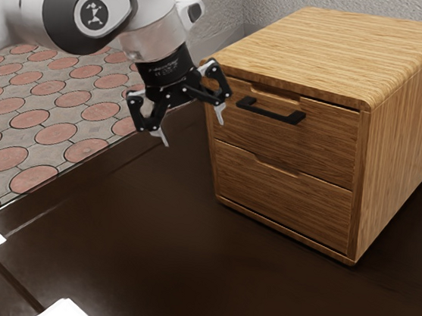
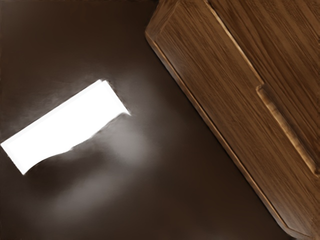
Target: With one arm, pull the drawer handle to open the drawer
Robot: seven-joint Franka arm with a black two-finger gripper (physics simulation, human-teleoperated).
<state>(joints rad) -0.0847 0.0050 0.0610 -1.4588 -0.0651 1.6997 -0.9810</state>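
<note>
Jaws are standing wide open, gripping nothing. The gripper [image 1: 190,123] is hovering near the black drawer handle [image 1: 271,112], above a dark glossy table [image 1: 182,277].

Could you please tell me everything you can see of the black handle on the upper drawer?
The slim black bar handle is a straight, level grip with two short angled ends fixed to the upper wooden drawer front, under a shallow notch. It looks matte. That drawer looks shut. The open black pincer hangs to the exterior view's left of it, not touching it.
</note>
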